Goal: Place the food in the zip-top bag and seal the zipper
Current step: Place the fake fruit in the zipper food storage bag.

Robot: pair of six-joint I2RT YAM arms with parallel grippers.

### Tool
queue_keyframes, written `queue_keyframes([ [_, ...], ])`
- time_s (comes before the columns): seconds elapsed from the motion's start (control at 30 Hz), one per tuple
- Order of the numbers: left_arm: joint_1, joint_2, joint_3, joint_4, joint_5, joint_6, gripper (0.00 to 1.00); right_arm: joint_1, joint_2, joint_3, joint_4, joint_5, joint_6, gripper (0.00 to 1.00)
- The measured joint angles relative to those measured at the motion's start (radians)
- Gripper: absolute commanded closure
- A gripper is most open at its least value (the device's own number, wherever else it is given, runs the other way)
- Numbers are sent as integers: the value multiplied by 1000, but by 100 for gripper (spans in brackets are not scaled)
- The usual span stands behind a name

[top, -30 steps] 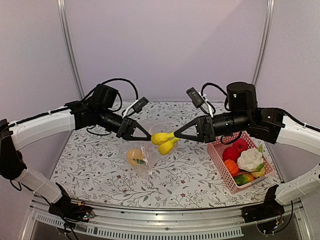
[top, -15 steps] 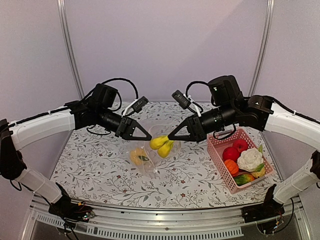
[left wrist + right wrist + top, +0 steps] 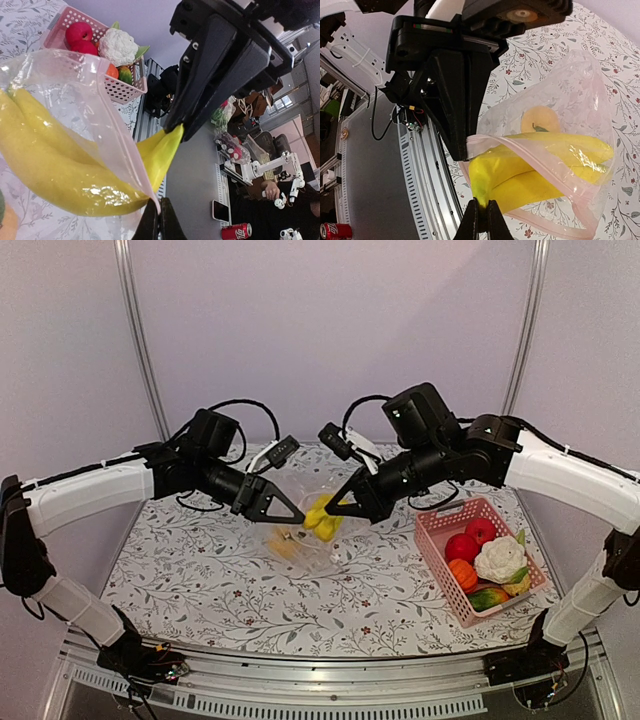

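My left gripper [image 3: 297,517] is shut on the pink zipper [image 3: 127,150] strip, holding up the mouth of the clear zip-top bag [image 3: 305,545]. My right gripper [image 3: 481,207] is shut on the stem of the yellow banana [image 3: 530,170]. Most of the banana [image 3: 322,518] lies inside the bag mouth, with its stem end outside. A yellow-orange fruit [image 3: 540,119] sits deeper in the bag. The two grippers almost meet tip to tip over the table's middle. More food, red fruits [image 3: 470,538] and a cauliflower [image 3: 498,558], lies in the basket.
A pink slotted basket [image 3: 432,545] stands at the right of the flower-patterned table [image 3: 180,570], also holding orange and green pieces. Metal frame posts rise at the back left and back right. The right arm arches high over the basket's left side.
The right arm swung left and tipped downward, carrying the banana into the bag mouth. The left gripper kept its hold on the bag, which shifted slightly right.
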Motion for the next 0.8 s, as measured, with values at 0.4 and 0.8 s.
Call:
queue_keyframes([
  [0.4, 0, 9, 2, 24, -1, -19, 100, 69, 66, -93, 188, 277, 35, 100],
  [0.8, 0, 9, 2, 52, -23, -43, 100, 82, 93, -158, 352, 393, 152, 88],
])
